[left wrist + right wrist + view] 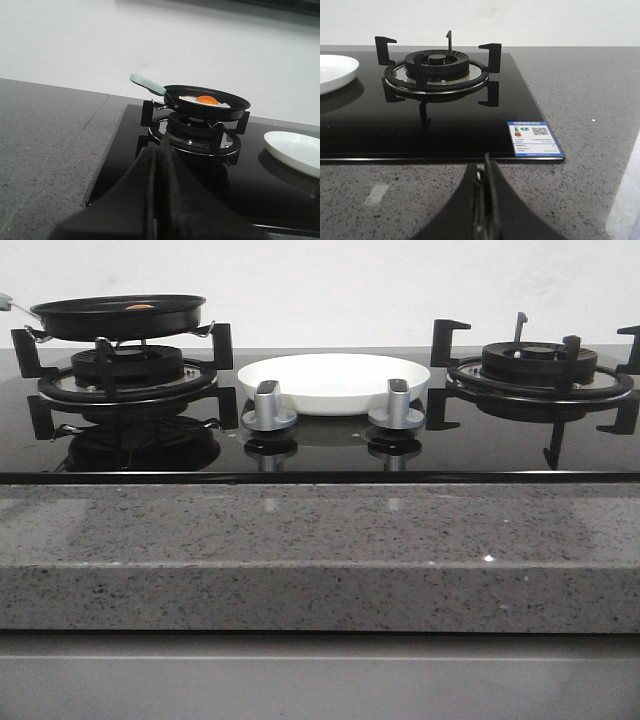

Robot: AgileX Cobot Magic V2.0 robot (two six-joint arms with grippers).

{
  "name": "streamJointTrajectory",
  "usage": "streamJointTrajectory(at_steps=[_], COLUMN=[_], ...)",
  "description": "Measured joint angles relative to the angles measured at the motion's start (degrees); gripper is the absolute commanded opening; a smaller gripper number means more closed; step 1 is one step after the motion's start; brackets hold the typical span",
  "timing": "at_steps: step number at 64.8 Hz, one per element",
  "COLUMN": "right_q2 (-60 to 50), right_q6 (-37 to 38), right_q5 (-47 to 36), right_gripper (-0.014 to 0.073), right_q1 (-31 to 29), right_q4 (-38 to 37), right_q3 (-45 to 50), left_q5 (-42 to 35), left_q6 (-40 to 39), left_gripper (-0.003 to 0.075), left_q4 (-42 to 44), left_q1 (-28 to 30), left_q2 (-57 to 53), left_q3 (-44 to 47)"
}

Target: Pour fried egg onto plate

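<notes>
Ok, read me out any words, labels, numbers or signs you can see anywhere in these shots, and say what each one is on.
Blue-bordered sticker on the near corner of the black glass cooktop, by the empty burner: printed lines, a coloured rating graphic and a QR code, all too small to read.
Frying pan, fried egg, plate and knobs: no text visible.

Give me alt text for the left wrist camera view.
A fried egg sits in a black frying pan on a gas burner, with the white plate empty beside it. The left gripper, fingers closed, is in the foreground.
</notes>
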Motion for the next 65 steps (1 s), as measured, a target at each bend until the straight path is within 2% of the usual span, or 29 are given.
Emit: streamJointTrajectory(at_steps=[10,15,25,28,45,51,65], right_q2=[0.0,0.0,0.0,0.6,13.2,17.8,23.3], right_q6=[0.0,0.0,0.0,0.0,0.0,0.0,0.0], right_q5=[-2.6,-1.1,5.5,8.8,22.9,24.4,24.7], right_gripper=[-0.0068,-0.0068,-0.0068,-0.0068,-0.0068,-0.0068,-0.0068], right_q1=[0.0,0.0,0.0,0.0,0.0,0.0,0.0], right_q4=[0.0,0.0,0.0,0.0,0.0,0.0,0.0], right_q3=[0.0,-1.7,-11.3,-15.6,-35.7,-38.6,-39.1], left_q5=[0.6,2.4,8.6,12.7,30.1,32.5,33.7], left_q6=[0.0,0.0,0.0,-0.1,1.9,2.9,3.2], left_gripper=[-0.0019,-0.0019,-0.0019,-0.0019,-0.0019,-0.0019,-0.0019], left_q4=[0.0,0.0,0.0,0.0,0.0,0.0,0.0], left_q1=[0.0,0.0,0.0,0.0,0.0,0.0,0.0], left_q2=[0.0,0.0,0.4,1.9,15.8,20.2,27.1], left_q3=[-0.7,-3.4,-13.2,-19.0,-38.4,-41.2,-41.6])
